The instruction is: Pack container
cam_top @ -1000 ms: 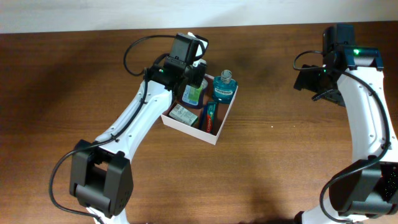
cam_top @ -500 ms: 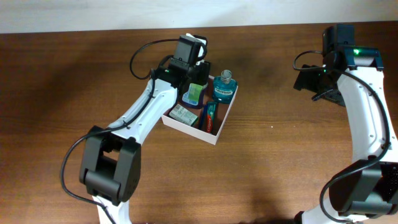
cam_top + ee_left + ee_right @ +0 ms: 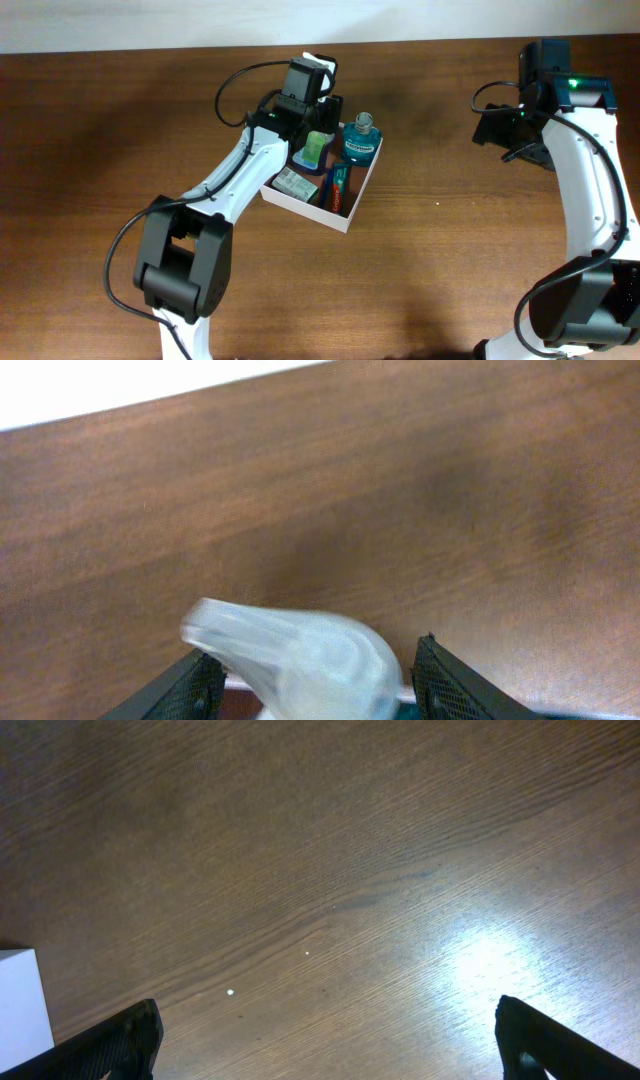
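The container sits mid-tabletop, turned cornerwise; the left hand hangs over its far corner, fingers set wide either side of the white pump top of a dark bottle that stands inside; whether they press it I cannot tell; a blue bottle stands just beside it in the container; the right hand is well apart to the right, spread wide, holding nothing.
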### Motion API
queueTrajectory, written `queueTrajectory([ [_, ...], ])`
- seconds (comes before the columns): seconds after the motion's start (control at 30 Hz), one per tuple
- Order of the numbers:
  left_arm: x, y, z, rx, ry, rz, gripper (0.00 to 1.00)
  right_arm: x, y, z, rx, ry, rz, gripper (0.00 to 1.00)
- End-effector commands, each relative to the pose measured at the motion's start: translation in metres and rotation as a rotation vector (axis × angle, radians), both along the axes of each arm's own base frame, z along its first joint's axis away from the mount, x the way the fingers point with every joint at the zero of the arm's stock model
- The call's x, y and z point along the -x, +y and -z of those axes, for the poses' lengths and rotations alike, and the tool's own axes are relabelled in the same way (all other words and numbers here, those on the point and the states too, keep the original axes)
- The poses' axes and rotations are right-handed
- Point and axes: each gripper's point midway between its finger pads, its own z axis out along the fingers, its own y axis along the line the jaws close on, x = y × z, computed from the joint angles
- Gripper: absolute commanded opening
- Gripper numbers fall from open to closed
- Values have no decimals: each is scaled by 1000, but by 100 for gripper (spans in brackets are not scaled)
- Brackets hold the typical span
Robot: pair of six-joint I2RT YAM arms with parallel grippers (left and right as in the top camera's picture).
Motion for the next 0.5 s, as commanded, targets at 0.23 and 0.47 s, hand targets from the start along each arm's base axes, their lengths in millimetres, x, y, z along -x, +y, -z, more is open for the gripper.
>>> queueTrajectory([
  [0.23,-8,-2,26,10,20,-2,56,-2,-1,-7,3,-21,4,99],
  [0.47,-11,-3,23,18,2,-2,29,-2,-1,-7,3,-21,4,99],
])
